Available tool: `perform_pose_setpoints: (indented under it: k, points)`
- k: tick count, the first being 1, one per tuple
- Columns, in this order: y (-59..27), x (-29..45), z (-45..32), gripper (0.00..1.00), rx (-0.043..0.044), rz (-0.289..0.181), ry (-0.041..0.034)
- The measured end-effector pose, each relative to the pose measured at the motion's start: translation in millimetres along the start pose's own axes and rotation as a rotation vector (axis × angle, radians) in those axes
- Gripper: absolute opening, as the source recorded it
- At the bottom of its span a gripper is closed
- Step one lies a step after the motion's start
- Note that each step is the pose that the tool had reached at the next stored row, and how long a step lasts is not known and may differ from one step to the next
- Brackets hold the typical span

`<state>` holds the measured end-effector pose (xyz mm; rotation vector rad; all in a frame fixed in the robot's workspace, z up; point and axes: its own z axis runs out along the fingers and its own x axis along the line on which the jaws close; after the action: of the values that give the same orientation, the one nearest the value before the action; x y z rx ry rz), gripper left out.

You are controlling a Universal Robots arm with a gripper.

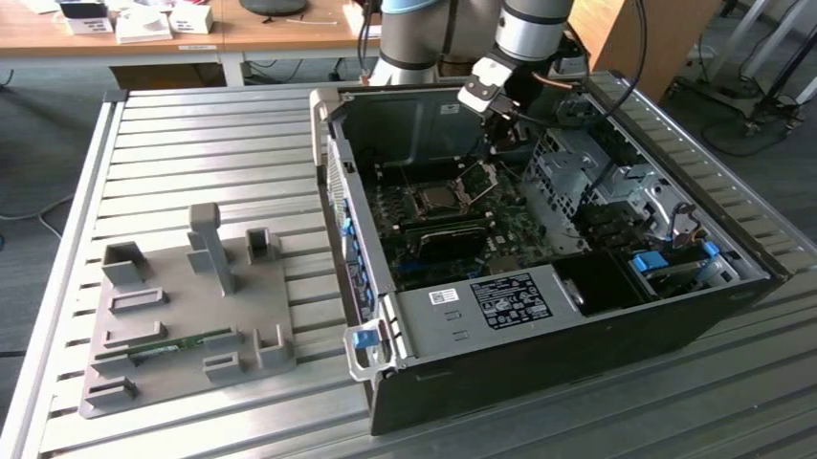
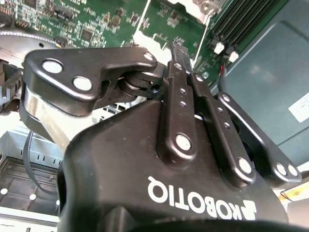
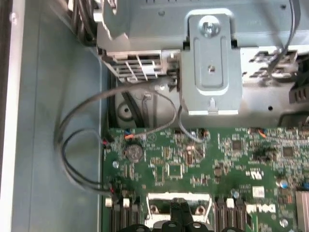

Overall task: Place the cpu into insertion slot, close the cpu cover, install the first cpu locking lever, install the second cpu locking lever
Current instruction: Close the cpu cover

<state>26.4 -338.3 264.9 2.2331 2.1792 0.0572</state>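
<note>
Slatted metal table [image 1: 191,143] carries a dark, open computer case [image 1: 537,382], with wooden desks [image 1: 243,36] at the far side. Inside the case's far end, the black two-fingered gripper [image 1: 504,129] points down at the green motherboard [image 3: 217,159]. Its fingers [image 2: 179,92] are drawn together, with nothing visible between them in both wrist views. In the first wrist view the tips sit just beside the thin silvery square-framed cpu cover [image 3: 157,203]; whether they touch it cannot be told. Just nearer, in the exterior view, the small flat silvery-grey cpu [image 1: 441,199] appears to lie in its socket at the middle of the board. The chip is likely light and stiff, with a smooth, slippery face and a delicate underside, so opposite side edges are the safe hold. The cover looks like springy sheet metal, stiff at its hinge, best pushed or taken at its free edge, away from the socket. Well apart, on the exterior view's left, a grey moulded fixture [image 1: 191,316] rests on the table.
</note>
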Motion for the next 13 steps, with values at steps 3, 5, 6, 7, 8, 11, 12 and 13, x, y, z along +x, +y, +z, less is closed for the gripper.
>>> perform_pose_setpoints:
  k: [3, 5, 6, 7, 8, 11, 12, 13]
  points:
    - [8.4, 0.7, 0.8, 0.11, 0.0000, 0.000, 0.0000]
    - [14.0, 1.2, 1.3, 0.11, 0.0000, 0.000, 0.0000]
    - [16.6, 1.5, 1.5, 0.11, 0.0000, 0.000, 0.0000]
    - [18.9, 1.7, 1.8, 0.11, 0.0000, 0.000, 0.0001]
    - [20.4, 1.8, 1.9, 0.11, 0.0000, 0.000, 0.0001]
    - [22.1, 1.9, 2.5, 0.11, -0.0001, 0.000, 0.0002]
    - [22.7, 2.0, 3.1, 0.11, 0.0000, 0.000, 0.0003]
    - [23.4, 2.0, 3.7, 0.11, -0.0001, 0.000, 0.0002]
